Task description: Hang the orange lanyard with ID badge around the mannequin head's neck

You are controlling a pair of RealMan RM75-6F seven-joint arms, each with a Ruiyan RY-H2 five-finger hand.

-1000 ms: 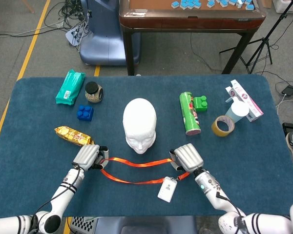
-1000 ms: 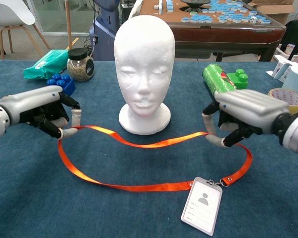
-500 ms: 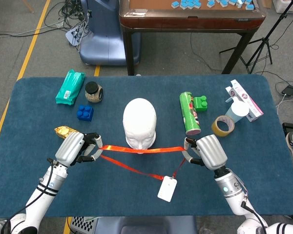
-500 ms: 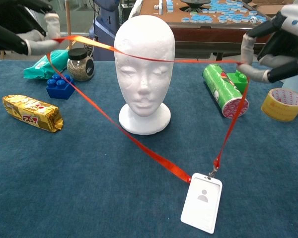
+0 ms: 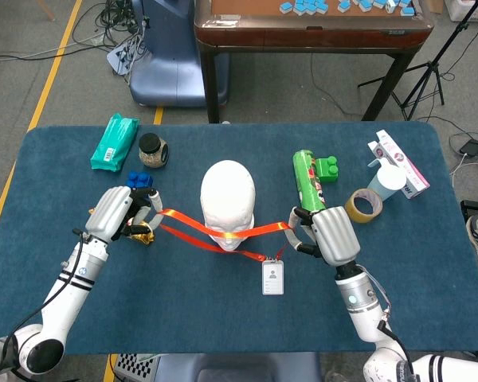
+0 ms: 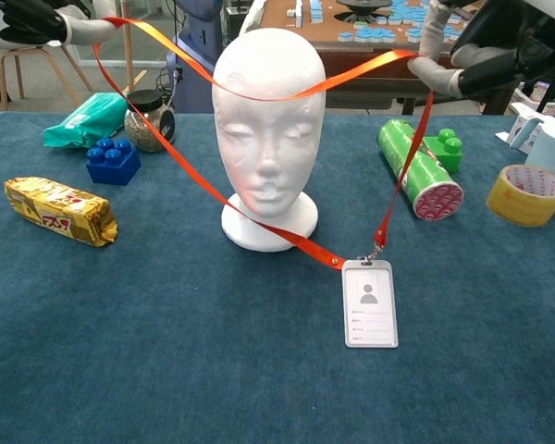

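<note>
A white foam mannequin head (image 5: pixel 228 202) (image 6: pixel 268 139) stands upright at the table's middle, facing me. The orange lanyard (image 5: pixel 193 222) (image 6: pixel 185 180) is stretched wide in the air: its upper strand lies across the mannequin's forehead, its lower strand runs down past the base. My left hand (image 5: pixel 121 213) (image 6: pixel 39 17) pinches the left end, raised left of the head. My right hand (image 5: pixel 327 234) (image 6: pixel 481 42) pinches the right end, raised right of the head. The ID badge (image 5: pixel 272 277) (image 6: pixel 369 303) dangles in front of the base, near the cloth.
On the blue cloth: a yellow snack bar (image 6: pixel 59 210), a blue brick (image 6: pixel 111 162), a jar (image 6: pixel 150 120) and a green pouch (image 5: pixel 115 142) at left; a green can (image 5: pixel 308 184), green brick (image 5: pixel 327 169), tape roll (image 5: pixel 364 206), cup (image 5: pixel 388 182) and box (image 5: pixel 401 162) at right.
Both hands have risen and moved away from me with the lanyard. The upper strand climbed from in front of the mannequin's base to its forehead, and the badge lifted and slid toward the base.
</note>
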